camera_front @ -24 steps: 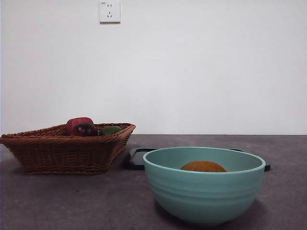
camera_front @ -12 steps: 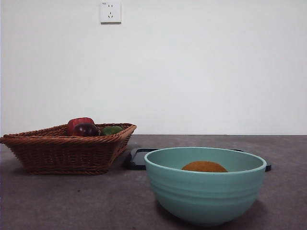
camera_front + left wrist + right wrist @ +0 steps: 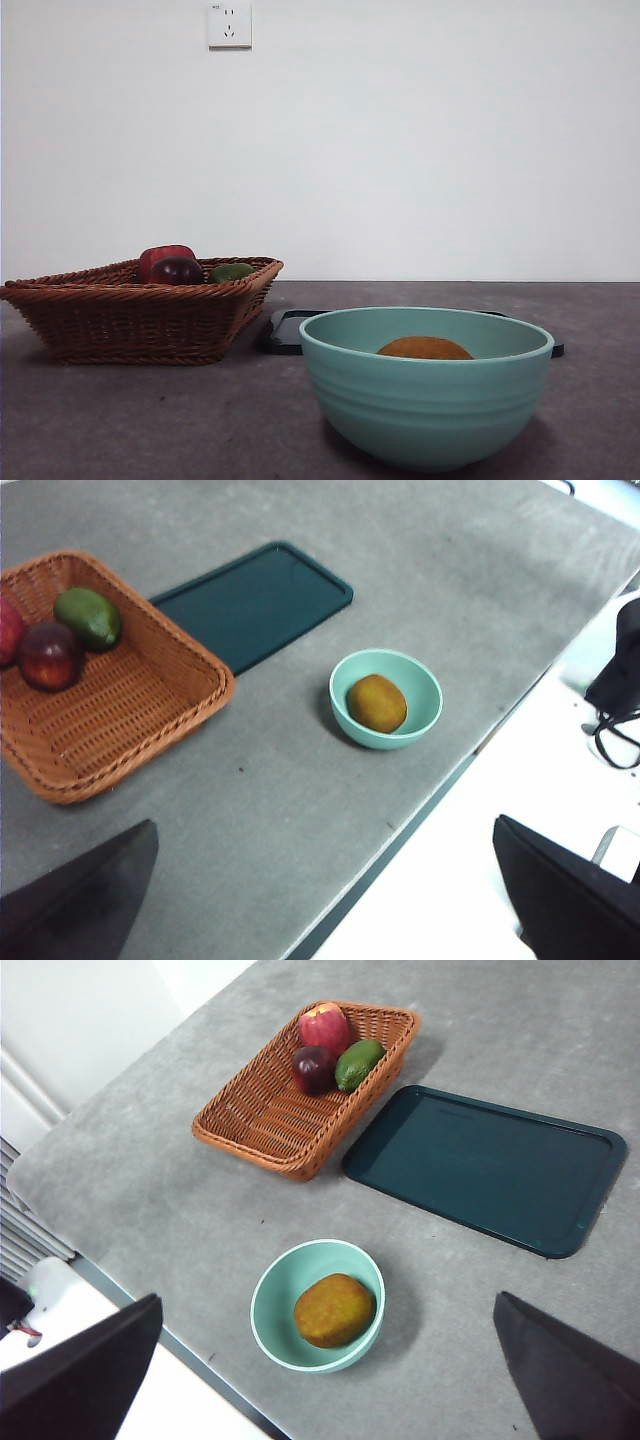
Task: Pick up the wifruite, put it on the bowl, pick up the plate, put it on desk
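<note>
Front: fruit (image 3: 424, 347) sits inside bowl (image 3: 426, 386) on desk (image 3: 150, 420); no legible writing, wall socket (image 3: 229, 24) unmarked. Left wrist: left gripper (image 3: 330, 900) high over desk, jaws wide, empty. Right wrist: right gripper (image 3: 330, 1380) likewise wide, empty; basket (image 3: 270, 1120) beside dark tray (image 3: 490, 1165).

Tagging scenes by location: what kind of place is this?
Probably a lab test bench, not a kitchen: a bare grey table against a blank white wall with one socket, holding only a bowl, tray and fruit basket.

Brownish-orange wifruite (image 3: 334, 1309), mint-teal bowl (image 3: 270, 1310)
</note>
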`<state>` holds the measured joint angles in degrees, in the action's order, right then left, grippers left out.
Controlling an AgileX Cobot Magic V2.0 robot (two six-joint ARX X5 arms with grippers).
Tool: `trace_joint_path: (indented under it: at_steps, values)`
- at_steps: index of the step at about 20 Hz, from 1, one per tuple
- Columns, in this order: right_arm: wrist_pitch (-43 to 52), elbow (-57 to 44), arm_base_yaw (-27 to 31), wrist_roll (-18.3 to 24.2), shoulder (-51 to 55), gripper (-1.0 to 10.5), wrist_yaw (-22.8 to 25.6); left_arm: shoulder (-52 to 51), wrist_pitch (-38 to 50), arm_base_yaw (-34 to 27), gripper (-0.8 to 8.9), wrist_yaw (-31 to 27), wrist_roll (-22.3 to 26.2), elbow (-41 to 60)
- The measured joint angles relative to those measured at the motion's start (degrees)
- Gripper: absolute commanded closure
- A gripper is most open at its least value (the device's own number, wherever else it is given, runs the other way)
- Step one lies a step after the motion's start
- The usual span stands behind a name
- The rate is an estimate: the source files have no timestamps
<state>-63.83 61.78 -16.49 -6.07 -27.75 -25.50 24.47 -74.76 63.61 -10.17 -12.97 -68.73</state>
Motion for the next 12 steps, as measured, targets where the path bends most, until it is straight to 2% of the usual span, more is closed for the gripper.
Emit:
trace_joint_path:
  at_steps: [5,12]
  values:
    - [0.0,0.0,0.0,-6.1,-0.6,3.0,-0.8,0.0,0.0,0.0,2.2,0.0,0.0,0.0]
    - [0.1,0.0,-0.2,-7.4,-13.1,3.0,-1.6,0.0,0.0,0.0,2.2,0.0,0.0,0.0]
